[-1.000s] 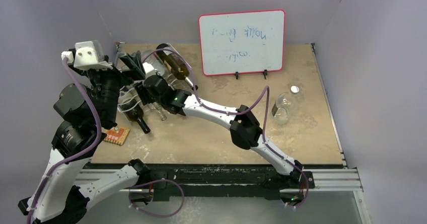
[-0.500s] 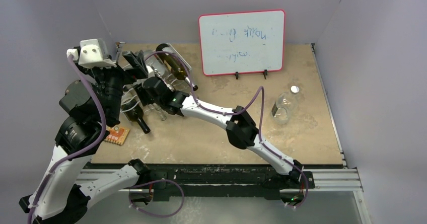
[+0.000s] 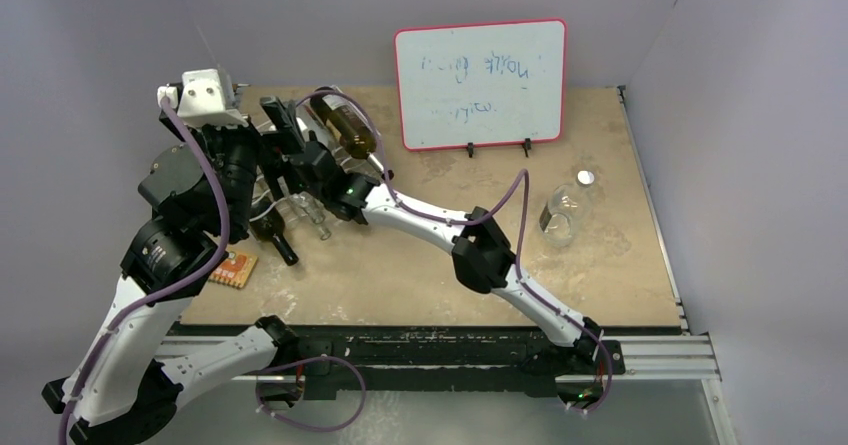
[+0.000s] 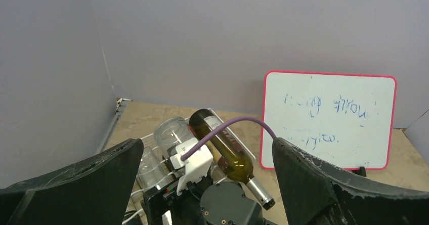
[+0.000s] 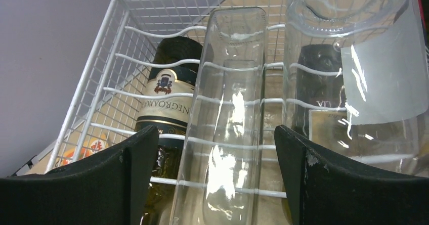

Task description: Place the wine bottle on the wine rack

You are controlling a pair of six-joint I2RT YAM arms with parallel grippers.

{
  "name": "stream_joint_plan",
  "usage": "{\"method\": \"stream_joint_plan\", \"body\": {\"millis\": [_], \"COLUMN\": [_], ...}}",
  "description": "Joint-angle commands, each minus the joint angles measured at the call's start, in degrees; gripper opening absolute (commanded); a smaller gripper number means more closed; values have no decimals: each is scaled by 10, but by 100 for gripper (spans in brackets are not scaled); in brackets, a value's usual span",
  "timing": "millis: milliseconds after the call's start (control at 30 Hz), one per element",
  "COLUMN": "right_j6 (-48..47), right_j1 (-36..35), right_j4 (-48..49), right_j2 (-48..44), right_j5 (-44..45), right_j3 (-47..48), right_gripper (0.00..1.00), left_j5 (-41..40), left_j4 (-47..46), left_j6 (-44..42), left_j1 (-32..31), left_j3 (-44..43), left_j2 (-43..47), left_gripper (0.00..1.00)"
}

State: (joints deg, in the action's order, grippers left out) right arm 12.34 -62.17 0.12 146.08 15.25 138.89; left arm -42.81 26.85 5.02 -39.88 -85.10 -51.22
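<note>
Wine rack (image 5: 162, 2) at far-left corner of counter. Clear wine bottle (image 5: 230, 98) lies on top tier above dark bottles (image 5: 164, 91), on wavy rods. Right gripper (image 5: 215, 134) faces it, fingers spread wide, gripping nothing. Amber wine bottle (image 4: 225, 146) lies on top tier. Left gripper (image 4: 206, 146) above rack, fingers apart, empty.

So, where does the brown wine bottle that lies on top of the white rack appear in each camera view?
Top external: the brown wine bottle is upper left of centre, left of the whiteboard.
Left wrist: bottom centre, neck pointing lower right.
Right wrist: not in it; only clear bottles on and dark bottles under the wine rack rods.
Shared landmark: the rack in all three views.
</note>
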Motion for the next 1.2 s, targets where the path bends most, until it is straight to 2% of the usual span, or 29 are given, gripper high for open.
{"method": "stream_joint_plan", "body": {"millis": [0, 267, 400, 467, 667, 800, 1000, 1167], "right_j6": [-3, 18, 11, 8, 32, 56, 76, 79], "right_j1": [2, 3, 3, 3, 0, -7, -21, -21], "right_j4": [41, 100, 93, 73, 46, 54, 60, 57], "right_j2": [-80, -239, -311, -340, -410, -437, -407, -364], "right_j5": [-19, -36, -56, -75, -119, -159, -187, -145], "right_j3": [4, -158, -248, -291, -438, -512, -533, -495], "right_gripper": [86, 84, 82, 76, 49, 41, 38, 35], "left_j5": [-5, -1, 5, 7, 16, 19, 26, 28], "left_j4": [-5, -1, 6, 6, -2, -4, -13, -9], "left_j6": [6, 8, 10, 14, 14, 15, 16, 16], "left_j1": [0, 1, 1, 1, 1, 1, 1, 1], "left_j3": [-29, -31, -31, -24, -3, 6, 14, 13], "left_j2": [1, 2, 6, 9, 13, 13, 13, 11], "left_gripper": [100, 100, 100, 100, 100, 100, 100, 100]}}
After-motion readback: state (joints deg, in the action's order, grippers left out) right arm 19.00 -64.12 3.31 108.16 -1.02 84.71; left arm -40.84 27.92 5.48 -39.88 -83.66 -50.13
